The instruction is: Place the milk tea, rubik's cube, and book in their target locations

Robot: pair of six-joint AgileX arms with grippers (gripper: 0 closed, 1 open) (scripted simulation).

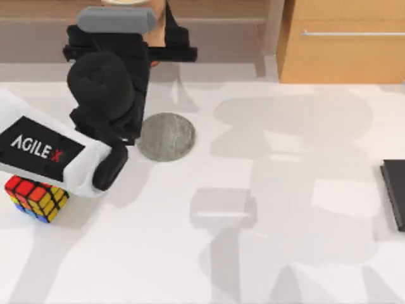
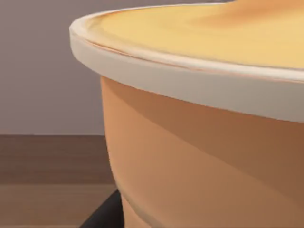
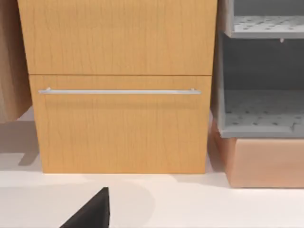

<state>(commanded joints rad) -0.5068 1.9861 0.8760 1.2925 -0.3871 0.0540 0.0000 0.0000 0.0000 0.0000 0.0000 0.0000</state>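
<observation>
A: Where is the left gripper (image 1: 158, 38) working?

B: At the far left of the table, reached out toward the back. It sits against the milk tea (image 2: 199, 142), whose pale rim and flat yellow-tan top loom right in front of the left wrist camera. From above, a sliver of the tan cup (image 1: 158, 25) shows between the black gripper parts.

A: Has it pinched the cup?

B: I judge it is closed on the cup, since black parts flank the cup from above and a dark finger (image 2: 102, 216) lies against its lower wall. How firm the hold is, I cannot tell.

A: And where should the cup go?

B: The round grey coaster (image 1: 166, 137) lies just nearer than the gripper, slightly to its right, with nothing on it. To do this well, keep the tall cup upright, carry it slowly toward the near side, centre its base over the coaster, and lower it straight before letting go.

A: What else matters?

B: The rubik's cube (image 1: 37, 197) rests at the near left, partly under the white arm, so the forearm should stay above it. The flat black slab (image 1: 395, 193) lies at the right edge. The right wrist camera faces a wooden drawer cabinet (image 3: 121, 85) beside a grey shelf (image 3: 261, 71).
</observation>
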